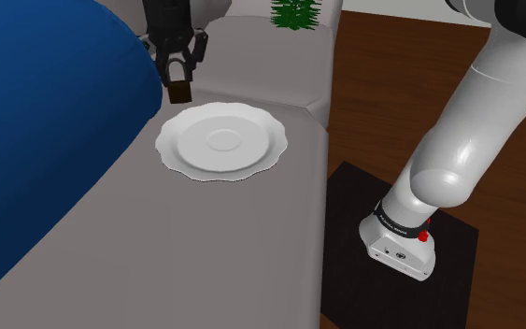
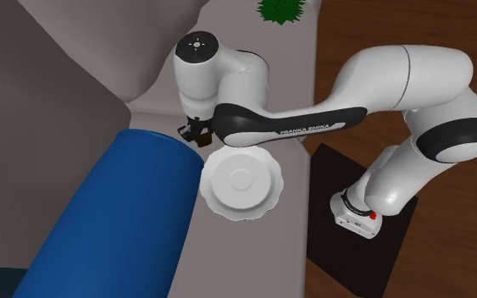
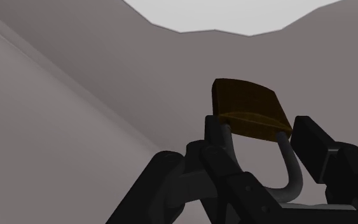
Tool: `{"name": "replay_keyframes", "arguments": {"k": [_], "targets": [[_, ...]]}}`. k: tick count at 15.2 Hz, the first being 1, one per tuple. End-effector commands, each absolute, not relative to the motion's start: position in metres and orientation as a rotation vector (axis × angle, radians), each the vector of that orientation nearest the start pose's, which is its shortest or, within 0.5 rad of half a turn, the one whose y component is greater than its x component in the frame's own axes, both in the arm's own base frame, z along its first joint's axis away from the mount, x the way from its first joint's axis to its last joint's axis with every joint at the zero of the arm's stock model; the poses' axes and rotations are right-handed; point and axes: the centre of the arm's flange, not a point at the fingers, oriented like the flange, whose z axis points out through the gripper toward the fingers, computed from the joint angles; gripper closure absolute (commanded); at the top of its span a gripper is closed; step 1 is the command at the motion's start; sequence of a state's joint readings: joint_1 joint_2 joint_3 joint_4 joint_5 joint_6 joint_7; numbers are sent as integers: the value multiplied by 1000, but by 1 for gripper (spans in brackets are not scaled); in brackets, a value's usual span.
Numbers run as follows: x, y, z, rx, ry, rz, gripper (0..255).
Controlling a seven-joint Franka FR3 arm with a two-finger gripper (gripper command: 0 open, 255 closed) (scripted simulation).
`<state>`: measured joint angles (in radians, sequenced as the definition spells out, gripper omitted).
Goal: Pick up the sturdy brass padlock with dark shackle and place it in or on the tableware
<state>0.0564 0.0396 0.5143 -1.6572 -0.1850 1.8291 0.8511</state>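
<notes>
The words "FRANKA EMIKA" can be read in white along the dark forearm band of the arm (image 2: 313,127) in the second exterior view. In the shoulder view a dark band (image 1: 396,224) near the arm's base carries small lettering that cannot be made out, and a red button (image 1: 423,236) is seen just beside it.

The padlock (image 1: 179,92) is held in the end effector (image 1: 178,82), with the fingers closed narrowly about its shackle end and the brass-brown body hanging below them. It is seen just beyond the far left rim of the white scalloped plate (image 1: 221,140) in the shoulder view, close to the blue cushion (image 1: 46,103). Whether it touches the grey sofa seat (image 1: 205,243) cannot be told.

The grip is shown closely in the wrist view. There the padlock (image 3: 250,108) is clasped by the end effector (image 3: 263,133), a grey shackle is seen looping back between the black fingers (image 3: 215,143), and a white scalloped edge of the plate (image 3: 215,13) is cut off beyond the lock.

In the second exterior view the scene is seen from above. The end effector (image 2: 196,134) is largely hidden beneath the wrist, and the padlock (image 2: 201,142) is reduced to a small brown speck between the cushion (image 2: 118,220) and the plate (image 2: 241,182).

A green plant (image 1: 295,13) is cut off at the far edge, and the black stand (image 1: 345,243) is seen on a wooden floor (image 1: 382,103).
</notes>
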Motion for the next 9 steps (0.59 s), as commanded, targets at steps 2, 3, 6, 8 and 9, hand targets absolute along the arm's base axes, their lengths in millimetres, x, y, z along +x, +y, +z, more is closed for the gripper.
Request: {"name": "replay_keyframes", "arguments": {"k": [2, 3, 6, 8, 9], "targets": [[505, 300, 605, -3134, 389, -332, 255], [505, 300, 610, -3134, 389, -332, 255], [505, 300, 626, -3134, 389, -332, 255], [505, 300, 637, -3134, 389, -332, 255], [505, 300, 642, -3134, 389, -332, 255]]}}
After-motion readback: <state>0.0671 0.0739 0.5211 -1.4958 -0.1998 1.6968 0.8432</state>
